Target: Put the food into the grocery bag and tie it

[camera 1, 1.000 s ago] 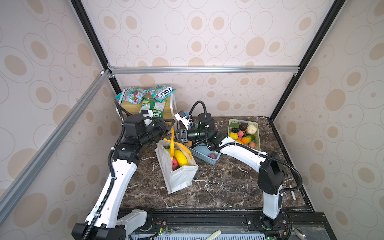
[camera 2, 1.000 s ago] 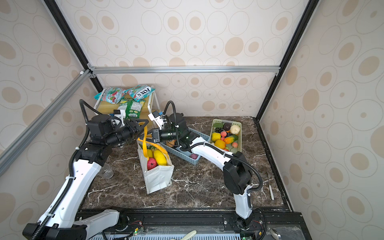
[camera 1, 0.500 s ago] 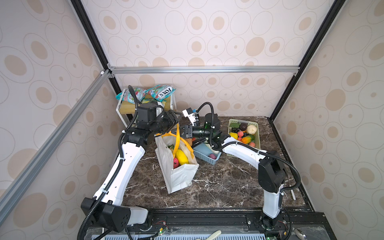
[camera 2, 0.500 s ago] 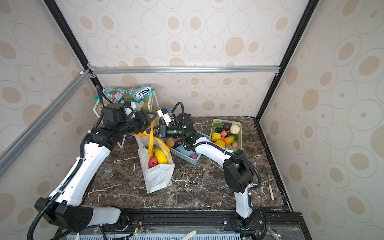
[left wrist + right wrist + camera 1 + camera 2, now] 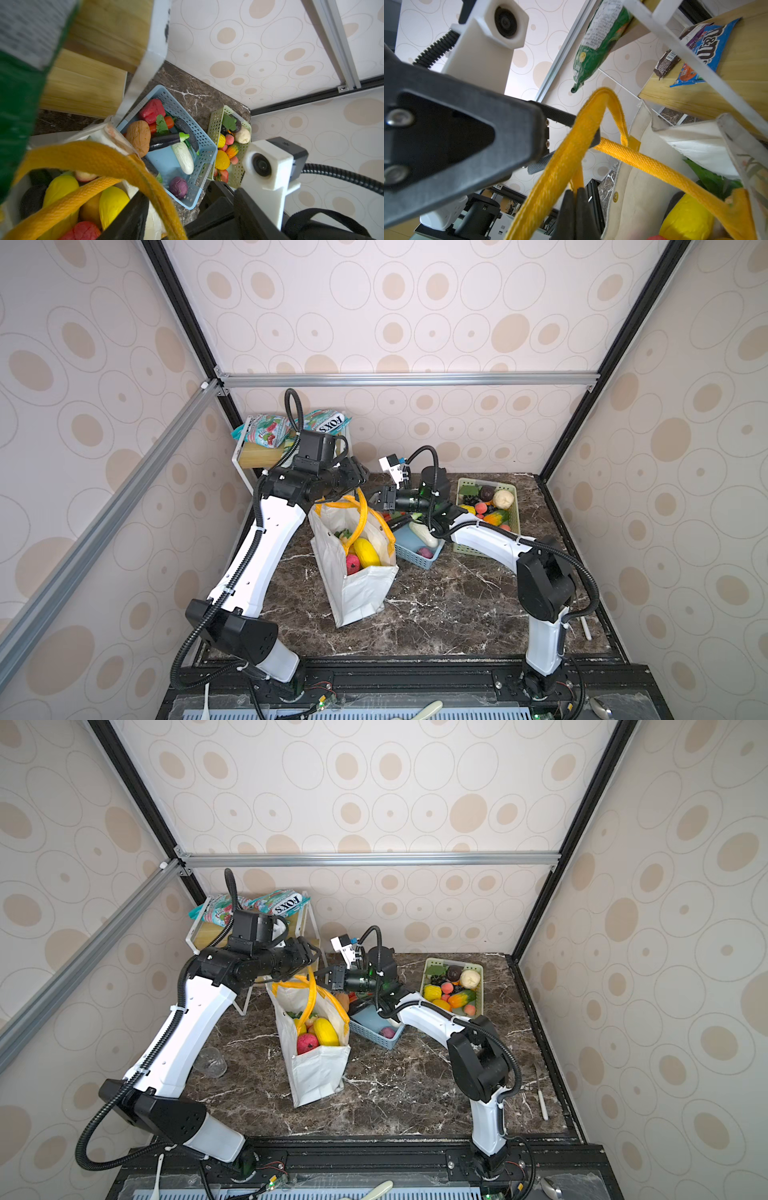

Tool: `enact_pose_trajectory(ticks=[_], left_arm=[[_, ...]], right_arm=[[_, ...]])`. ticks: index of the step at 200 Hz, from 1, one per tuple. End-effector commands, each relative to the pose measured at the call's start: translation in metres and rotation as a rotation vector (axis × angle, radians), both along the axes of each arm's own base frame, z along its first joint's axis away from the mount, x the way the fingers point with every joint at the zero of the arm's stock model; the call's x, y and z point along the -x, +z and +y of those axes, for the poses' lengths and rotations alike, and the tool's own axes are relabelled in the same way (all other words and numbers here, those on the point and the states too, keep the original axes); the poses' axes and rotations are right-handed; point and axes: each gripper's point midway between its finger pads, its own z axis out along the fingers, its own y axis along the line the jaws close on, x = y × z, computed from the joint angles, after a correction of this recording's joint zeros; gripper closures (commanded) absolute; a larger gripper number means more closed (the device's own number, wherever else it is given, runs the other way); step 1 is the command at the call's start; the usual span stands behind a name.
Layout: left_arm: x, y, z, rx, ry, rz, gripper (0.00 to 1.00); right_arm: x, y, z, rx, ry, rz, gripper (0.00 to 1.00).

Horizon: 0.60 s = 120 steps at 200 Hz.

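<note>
The white grocery bag (image 5: 360, 593) (image 5: 318, 1073) stands open mid-table, holding a yellow fruit (image 5: 366, 552) and a red one (image 5: 352, 564). Its yellow handles (image 5: 363, 512) (image 5: 566, 158) are pulled up over the bag's far rim. My right gripper (image 5: 376, 502) (image 5: 576, 199) is shut on one handle strap. My left gripper (image 5: 360, 476) (image 5: 187, 224) hovers just above, open, with a handle loop (image 5: 93, 153) running between its fingers. More food lies in the blue basket (image 5: 432, 561) (image 5: 207, 145) and the green basket (image 5: 515, 506) (image 5: 216, 120).
A white-framed wooden shelf (image 5: 257, 456) with snack packets (image 5: 270, 433) stands at the back left, close behind the left gripper. A clear glass (image 5: 210, 1061) sits left of the bag. A thin white stick (image 5: 586, 628) lies by the right edge.
My left arm has swung towards the back right, from beside the bag to over its handles, and its jaws have spread wider. The right gripper drew back slightly, still pinching the strap.
</note>
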Motion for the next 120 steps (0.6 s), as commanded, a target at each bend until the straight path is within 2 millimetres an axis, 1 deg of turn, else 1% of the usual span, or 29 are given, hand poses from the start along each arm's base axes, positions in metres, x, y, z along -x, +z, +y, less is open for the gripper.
enact_pose_trajectory(ticks=[1, 5, 6, 7, 8, 12, 24, 45, 56, 73, 88, 104, 112, 120], left_arm=[[0.017, 0.008, 0.022, -0.139, 0.020, 0.024, 0.28], [0.018, 0.008, 0.022, -0.150, 0.008, 0.030, 0.20], [0.019, 0.009, 0.022, -0.151, 0.006, 0.031, 0.12], [0.019, 0.009, 0.022, -0.155, 0.003, 0.030, 0.06], [0.019, 0.009, 0.023, -0.158, 0.003, 0.033, 0.04], [0.021, 0.009, 0.024, -0.173, 0.001, 0.041, 0.01], [0.024, 0.010, 0.028, -0.205, -0.001, 0.057, 0.01], [0.027, 0.005, 0.028, -0.212, -0.015, 0.063, 0.01], [0.028, 0.005, 0.029, -0.210, -0.011, 0.054, 0.01], [0.033, 0.008, 0.042, -0.258, 0.032, 0.048, 0.01], [0.039, 0.016, 0.059, -0.312, 0.086, 0.013, 0.01], [0.047, 0.025, 0.069, -0.325, 0.117, -0.029, 0.01], [0.052, 0.024, 0.071, -0.324, 0.120, -0.031, 0.04], [0.057, 0.020, 0.073, -0.314, 0.123, -0.022, 0.09]], right_arm=[[0.003, 0.015, 0.000, -0.057, 0.041, -0.022, 1.00], [0.003, 0.015, 0.001, -0.059, 0.044, -0.020, 1.00], [0.003, 0.016, 0.001, -0.060, 0.045, -0.021, 1.00], [0.003, 0.017, 0.000, -0.061, 0.045, -0.021, 1.00], [0.003, 0.016, 0.001, -0.060, 0.047, -0.020, 1.00], [0.003, 0.016, 0.001, -0.059, 0.049, -0.018, 1.00], [0.004, 0.017, 0.002, -0.061, 0.060, -0.018, 1.00], [0.005, 0.021, 0.003, -0.073, 0.072, -0.016, 1.00], [0.004, 0.021, 0.002, -0.078, 0.065, -0.010, 1.00], [0.003, 0.023, 0.001, -0.086, 0.054, -0.004, 1.00], [0.003, 0.026, 0.001, -0.085, 0.046, -0.006, 1.00], [0.003, 0.028, 0.000, -0.068, 0.034, -0.016, 1.00], [0.002, 0.027, -0.001, -0.059, 0.024, -0.019, 1.00], [0.001, 0.026, -0.001, -0.050, 0.016, -0.016, 1.00]])
